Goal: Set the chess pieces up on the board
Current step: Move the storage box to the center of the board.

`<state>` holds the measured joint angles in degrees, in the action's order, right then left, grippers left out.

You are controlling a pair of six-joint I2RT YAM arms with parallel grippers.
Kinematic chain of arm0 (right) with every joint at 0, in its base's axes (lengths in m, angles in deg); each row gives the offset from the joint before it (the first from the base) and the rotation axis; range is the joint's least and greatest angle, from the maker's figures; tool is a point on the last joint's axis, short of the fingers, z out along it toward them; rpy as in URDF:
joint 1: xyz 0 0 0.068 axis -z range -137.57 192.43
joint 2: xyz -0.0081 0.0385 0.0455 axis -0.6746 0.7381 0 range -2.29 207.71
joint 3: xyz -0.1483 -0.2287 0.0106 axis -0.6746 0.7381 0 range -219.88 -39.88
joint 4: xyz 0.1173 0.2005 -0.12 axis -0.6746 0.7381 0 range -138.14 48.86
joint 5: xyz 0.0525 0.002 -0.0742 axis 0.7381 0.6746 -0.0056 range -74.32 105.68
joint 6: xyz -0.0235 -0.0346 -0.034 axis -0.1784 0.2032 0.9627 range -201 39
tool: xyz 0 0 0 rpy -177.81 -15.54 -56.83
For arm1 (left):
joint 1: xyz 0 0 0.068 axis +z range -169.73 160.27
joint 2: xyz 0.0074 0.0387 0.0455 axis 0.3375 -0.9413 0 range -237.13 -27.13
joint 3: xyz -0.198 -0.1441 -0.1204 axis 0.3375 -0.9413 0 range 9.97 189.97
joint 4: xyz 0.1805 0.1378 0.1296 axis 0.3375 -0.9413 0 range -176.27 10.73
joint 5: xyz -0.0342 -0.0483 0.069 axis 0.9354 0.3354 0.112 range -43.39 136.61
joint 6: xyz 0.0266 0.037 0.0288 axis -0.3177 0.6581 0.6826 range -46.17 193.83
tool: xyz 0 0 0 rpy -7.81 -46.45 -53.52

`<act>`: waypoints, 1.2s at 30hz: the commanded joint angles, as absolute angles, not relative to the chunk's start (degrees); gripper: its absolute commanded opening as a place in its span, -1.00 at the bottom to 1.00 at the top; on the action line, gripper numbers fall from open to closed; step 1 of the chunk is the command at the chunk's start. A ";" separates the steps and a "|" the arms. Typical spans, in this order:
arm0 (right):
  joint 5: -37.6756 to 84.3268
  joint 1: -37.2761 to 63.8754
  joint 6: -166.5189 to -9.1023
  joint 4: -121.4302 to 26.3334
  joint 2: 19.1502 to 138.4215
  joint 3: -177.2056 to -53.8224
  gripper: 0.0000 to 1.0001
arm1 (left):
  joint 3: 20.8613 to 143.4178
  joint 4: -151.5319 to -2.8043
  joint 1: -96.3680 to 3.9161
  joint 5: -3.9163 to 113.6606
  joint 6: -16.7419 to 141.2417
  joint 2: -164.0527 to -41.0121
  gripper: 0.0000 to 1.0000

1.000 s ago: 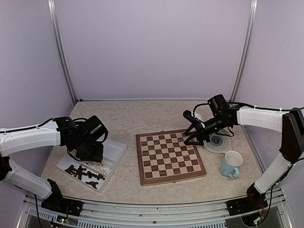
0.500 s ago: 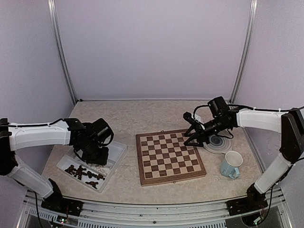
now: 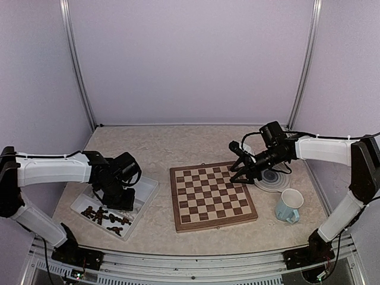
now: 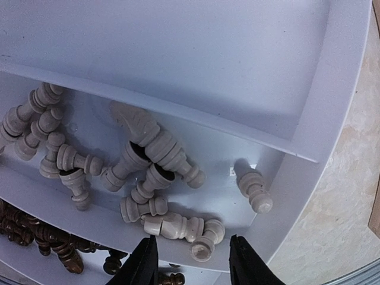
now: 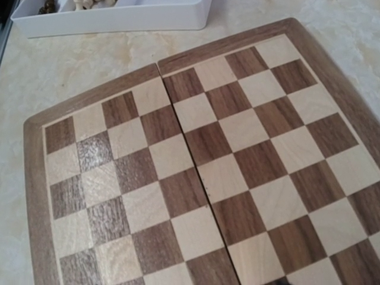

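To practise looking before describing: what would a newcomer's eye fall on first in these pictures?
The board stands out in the middle, every square bare. To its left, a white tray holds the chess pieces lying in heaps, cream in one compartment, dark brown in the next. The left hand hangs open just above them.

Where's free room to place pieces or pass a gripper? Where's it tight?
Free: the whole board, all squares bare; the tray's far compartment; table between tray and board. Tight: cream pieces heaped in the middle compartment, dark pieces beside them; plate and mug right of the board.
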<state>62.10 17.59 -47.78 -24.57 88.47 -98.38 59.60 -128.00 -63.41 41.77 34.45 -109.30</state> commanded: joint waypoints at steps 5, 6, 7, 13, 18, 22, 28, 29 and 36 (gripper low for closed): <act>62.09 17.46 -46.98 -25.29 89.44 -97.97 0.18 | 58.37 -124.03 -65.84 43.45 37.08 -109.94 -0.02; 62.09 17.47 -47.03 -25.16 89.54 -97.98 0.18 | 58.59 -123.54 -66.05 42.95 37.01 -110.19 0.00; 62.09 17.47 -47.06 -25.19 89.63 -97.96 0.18 | 58.98 -122.80 -66.05 42.62 37.07 -110.67 0.00; 61.65 17.47 -47.27 -25.15 89.52 -97.68 0.17 | 63.69 -121.04 -64.13 40.80 39.63 -115.81 -0.02; 60.34 17.46 -47.33 -25.26 89.09 -97.19 0.15 | 66.92 -118.78 -62.53 41.23 42.93 -121.00 -0.02; 59.57 17.63 -47.39 -25.38 88.78 -96.99 0.15 | 69.99 -117.32 -61.84 40.84 44.53 -124.07 -0.02; 59.53 17.73 -47.48 -25.22 89.95 -97.25 0.15 | 74.36 -114.89 -59.94 40.70 46.75 -127.95 0.00; 59.62 17.73 -47.56 -25.12 90.05 -97.32 0.14 | 74.53 -114.94 -59.90 40.35 46.71 -128.23 0.00; 59.54 17.73 -47.61 -25.25 90.54 -97.30 0.14 | 70.18 -113.43 -62.53 41.94 45.79 -123.02 -0.01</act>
<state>59.50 17.59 -47.65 -24.92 89.62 -97.66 72.32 -116.00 -60.83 40.55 45.05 -126.50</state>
